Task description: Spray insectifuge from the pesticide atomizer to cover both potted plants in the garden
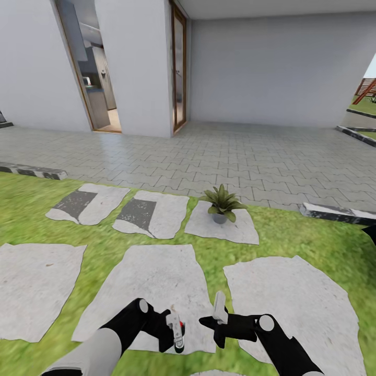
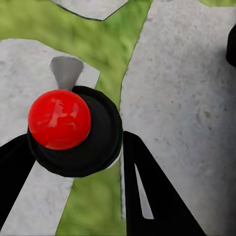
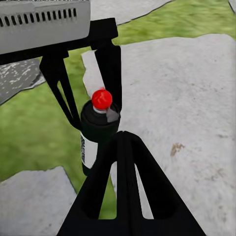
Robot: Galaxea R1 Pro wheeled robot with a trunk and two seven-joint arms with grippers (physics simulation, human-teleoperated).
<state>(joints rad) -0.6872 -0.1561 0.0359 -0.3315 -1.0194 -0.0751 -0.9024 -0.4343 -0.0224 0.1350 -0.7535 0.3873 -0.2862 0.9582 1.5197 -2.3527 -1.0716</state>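
Stepping stones (image 1: 151, 277) cross lawn (image 1: 292, 235) — one potted plant (image 1: 222, 202) beyond them; left gripper (image 1: 175, 329) clamps the pesticide atomizer (image 1: 178, 328), right gripper's (image 1: 219, 313) fingers look together.

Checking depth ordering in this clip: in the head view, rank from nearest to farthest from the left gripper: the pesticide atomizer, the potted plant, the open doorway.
1. Pesticide atomizer, held in the left gripper.
2. Potted plant, ahead on a stepping stone.
3. Open doorway, far left across the paving.
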